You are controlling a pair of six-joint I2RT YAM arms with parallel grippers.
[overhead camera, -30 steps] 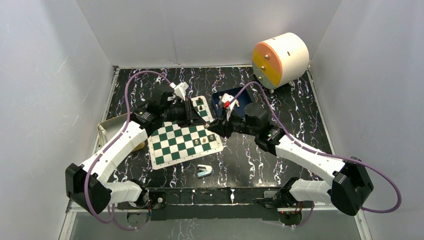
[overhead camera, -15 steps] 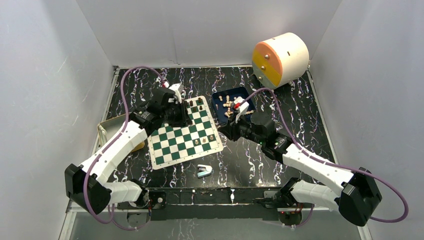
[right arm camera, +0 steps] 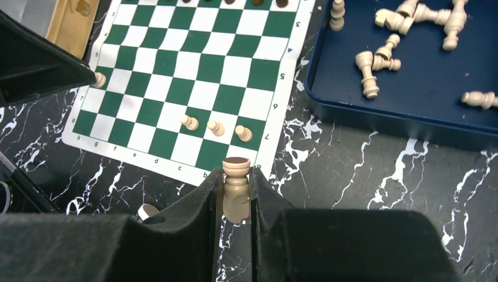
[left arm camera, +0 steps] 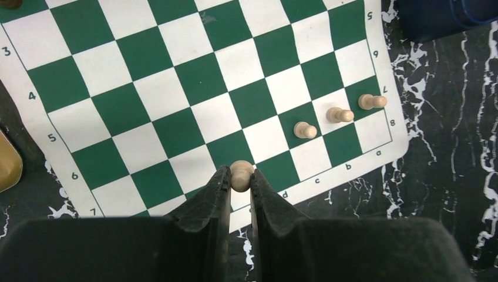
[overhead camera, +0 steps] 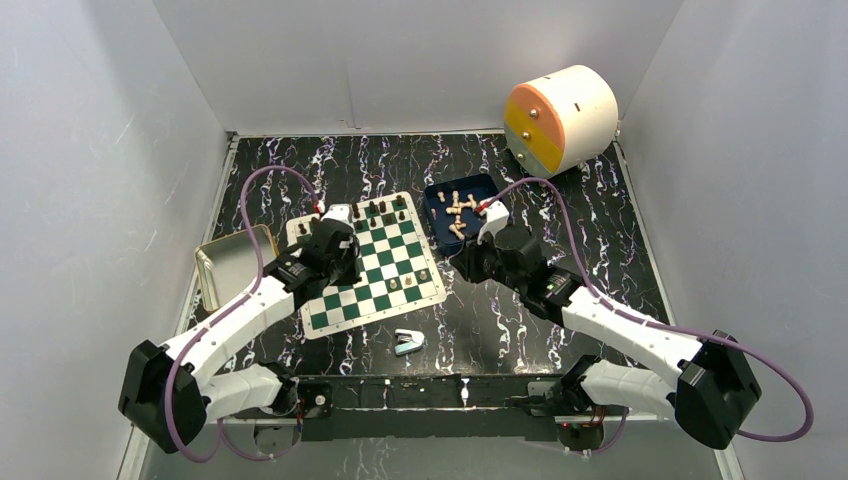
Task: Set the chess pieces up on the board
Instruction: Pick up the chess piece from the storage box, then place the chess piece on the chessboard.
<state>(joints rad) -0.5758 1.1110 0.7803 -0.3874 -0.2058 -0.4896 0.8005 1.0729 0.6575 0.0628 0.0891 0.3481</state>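
The green and white board point(overhead camera: 372, 266) lies left of centre. Three tan pawns point(left arm camera: 339, 114) stand in a row near its front right corner, and dark pieces point(overhead camera: 385, 210) line its far edge. My left gripper point(left arm camera: 240, 176) is shut on a tan pawn point(left arm camera: 241, 175) above the board's near edge; in the top view it point(overhead camera: 335, 262) hangs over the board's left part. My right gripper point(right arm camera: 236, 176) is shut on a larger tan piece point(right arm camera: 236, 191) with a round flat base, just off the board's right corner; in the top view it point(overhead camera: 468, 262) hovers right of the board.
A dark blue tray point(overhead camera: 441, 222) behind the right gripper holds several loose tan pieces point(right arm camera: 376, 61). A gold tin point(overhead camera: 232, 262) sits left of the board. A light-blue stapler-like object point(overhead camera: 407, 342) lies in front of the board. A white and orange drum point(overhead camera: 560, 118) stands at the back right.
The arms have drawn apart. The left gripper moved from the board's right part to its left part. The right gripper left the board's right edge, uncovering the blue tray's pieces.
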